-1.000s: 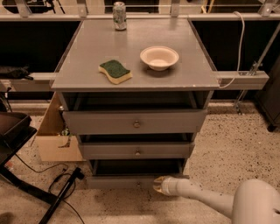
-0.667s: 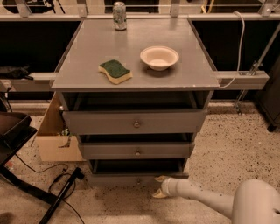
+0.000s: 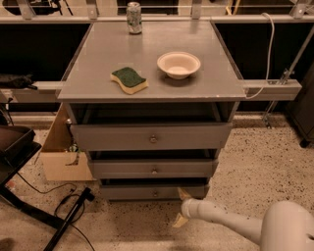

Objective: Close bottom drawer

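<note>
The bottom drawer [image 3: 132, 192] is the lowest, slimmest grey front of the cabinet, with a small round knob [image 3: 155, 193]. It stands pulled out a little, with a dark gap above its front. My gripper [image 3: 181, 208] is low over the floor, just in front of the drawer's right part. It is open and empty. One tan finger [image 3: 184, 194] points up against the drawer front's lower right. The other finger [image 3: 178, 221] points down toward the floor. My white arm [image 3: 230, 223] comes in from the lower right.
The top drawer [image 3: 152, 136] and middle drawer [image 3: 153, 168] also stand slightly out. On the cabinet top are a sponge [image 3: 129, 80], a bowl [image 3: 178, 64] and a can [image 3: 134, 11]. A cardboard box [image 3: 61, 154], cables [image 3: 68, 203] and a dark chair [image 3: 14, 147] are at the left.
The gripper's fingers have spread apart, one now reaching up to the bottom drawer's front. The arm has hardly moved. The bottom drawer has gone partway in; the other drawers look unchanged.
</note>
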You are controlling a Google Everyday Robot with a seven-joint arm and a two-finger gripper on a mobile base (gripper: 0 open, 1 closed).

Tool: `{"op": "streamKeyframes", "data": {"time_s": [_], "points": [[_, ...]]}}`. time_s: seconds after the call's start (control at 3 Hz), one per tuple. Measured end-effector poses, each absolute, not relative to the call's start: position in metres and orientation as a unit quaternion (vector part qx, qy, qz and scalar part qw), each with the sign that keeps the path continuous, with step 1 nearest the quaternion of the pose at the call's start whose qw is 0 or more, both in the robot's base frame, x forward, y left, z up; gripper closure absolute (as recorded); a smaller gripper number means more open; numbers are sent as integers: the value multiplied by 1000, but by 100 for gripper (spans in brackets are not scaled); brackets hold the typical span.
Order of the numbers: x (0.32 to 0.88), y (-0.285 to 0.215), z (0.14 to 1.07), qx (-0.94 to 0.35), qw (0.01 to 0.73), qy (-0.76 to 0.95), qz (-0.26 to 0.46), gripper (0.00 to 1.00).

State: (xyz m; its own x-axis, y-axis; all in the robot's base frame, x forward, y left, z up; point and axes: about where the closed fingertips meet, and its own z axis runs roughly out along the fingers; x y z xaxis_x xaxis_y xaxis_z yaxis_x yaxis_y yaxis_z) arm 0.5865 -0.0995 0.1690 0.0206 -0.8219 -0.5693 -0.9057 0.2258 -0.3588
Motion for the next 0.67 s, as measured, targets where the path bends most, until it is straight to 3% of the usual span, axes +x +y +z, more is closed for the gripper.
{"op": "streamKeyframes", "data": {"time_s": [0.67], "points": [[584, -103, 177, -626, 357, 691, 44, 42]]}}
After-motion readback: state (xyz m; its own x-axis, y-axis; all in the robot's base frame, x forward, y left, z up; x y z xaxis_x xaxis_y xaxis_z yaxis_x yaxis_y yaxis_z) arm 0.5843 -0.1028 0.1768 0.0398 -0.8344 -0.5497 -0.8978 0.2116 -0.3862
